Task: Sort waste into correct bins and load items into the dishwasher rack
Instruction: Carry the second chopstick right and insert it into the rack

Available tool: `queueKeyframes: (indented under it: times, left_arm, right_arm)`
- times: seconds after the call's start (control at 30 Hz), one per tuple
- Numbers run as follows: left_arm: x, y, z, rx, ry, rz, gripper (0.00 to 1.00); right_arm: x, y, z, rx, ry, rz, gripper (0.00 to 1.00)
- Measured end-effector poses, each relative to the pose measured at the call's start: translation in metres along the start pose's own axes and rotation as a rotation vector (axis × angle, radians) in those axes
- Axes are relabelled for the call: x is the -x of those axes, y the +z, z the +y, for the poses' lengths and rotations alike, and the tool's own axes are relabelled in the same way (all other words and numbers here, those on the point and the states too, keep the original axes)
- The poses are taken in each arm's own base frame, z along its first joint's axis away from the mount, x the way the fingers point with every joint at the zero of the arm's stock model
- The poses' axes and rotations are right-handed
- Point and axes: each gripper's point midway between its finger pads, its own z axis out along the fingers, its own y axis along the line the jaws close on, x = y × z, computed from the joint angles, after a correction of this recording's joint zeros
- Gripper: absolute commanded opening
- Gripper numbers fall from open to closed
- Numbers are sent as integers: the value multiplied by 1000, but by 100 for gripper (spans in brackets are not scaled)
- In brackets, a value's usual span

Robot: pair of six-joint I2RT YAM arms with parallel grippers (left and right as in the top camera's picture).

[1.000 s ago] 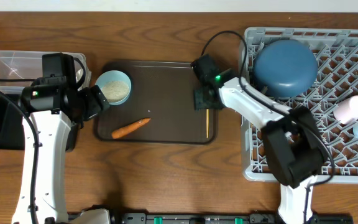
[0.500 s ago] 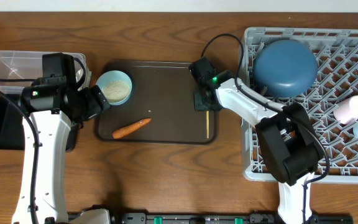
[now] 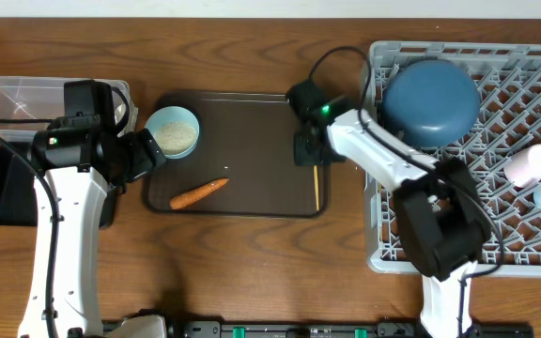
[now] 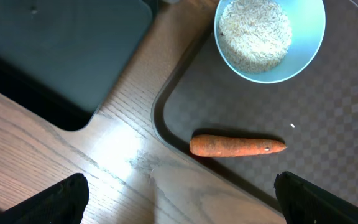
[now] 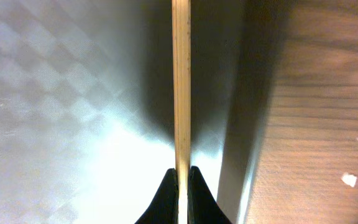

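Over the table, your right gripper point(image 3: 309, 150) stands at the three o'clock edge of the brown serving tray point(image 3: 242, 117), on the upper end of a wooden chopstick point(image 3: 315, 186). The light blue bowl point(image 3: 172, 131) of rice sits at ten o'clock on that tray, the carrot point(image 3: 197, 193) at seven.

At your left wrist, the left gripper point(image 4: 179, 208) hangs with fingers spread wide and empty, the carrot ahead and right of centre.

At your right wrist, the fingertips point(image 5: 166, 194) are pinched tight on the chopstick.

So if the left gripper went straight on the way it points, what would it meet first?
Likely the rim of the brown tray, just short of the carrot; the open left gripper frames the rim, depth unclear.
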Motion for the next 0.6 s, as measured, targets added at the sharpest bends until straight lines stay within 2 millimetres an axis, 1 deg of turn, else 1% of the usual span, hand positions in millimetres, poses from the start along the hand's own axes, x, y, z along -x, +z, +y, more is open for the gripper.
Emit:
queueKeyframes:
  times: [0.03, 0.1, 0.13, 0.17, 0.23, 0.3, 0.37, 0.43, 0.53, 0.6]
  left_arm:
    - [0, 0, 0, 0, 0, 0, 98]
    - [0, 0, 0, 0, 0, 0, 98]
    - [0, 0, 0, 0, 0, -1, 98]
    - [0, 0, 0, 0, 0, 0, 98]
    - [0, 0, 0, 0, 0, -1, 98]
    - [0, 0, 0, 0, 0, -1, 98]
    - [0, 0, 0, 0, 0, 0, 98]
    - [0, 0, 0, 0, 0, -1, 98]
    - [0, 0, 0, 0, 0, -1, 98]
    - [0, 0, 0, 1, 0, -1, 98]
  right_arm:
    - [5, -11, -1, 9, 5, -15, 1]
    - [21, -46, -9, 36, 27, -77, 1]
    - [28, -65, -15, 48, 41, -110, 1]
    - [31, -78, -20, 56, 51, -130, 1]
    - [35, -119, -45, 56, 83, -180, 1]
    - [33, -140, -71, 34, 116, -184, 1]
    - [23, -151, -96, -4, 139, -157, 1]
    - [13, -150, -116, -43, 152, -105, 1]
    - [-3, -135, -134, -82, 151, -28, 1]
    - [-14, -122, -139, -97, 146, 13, 1]
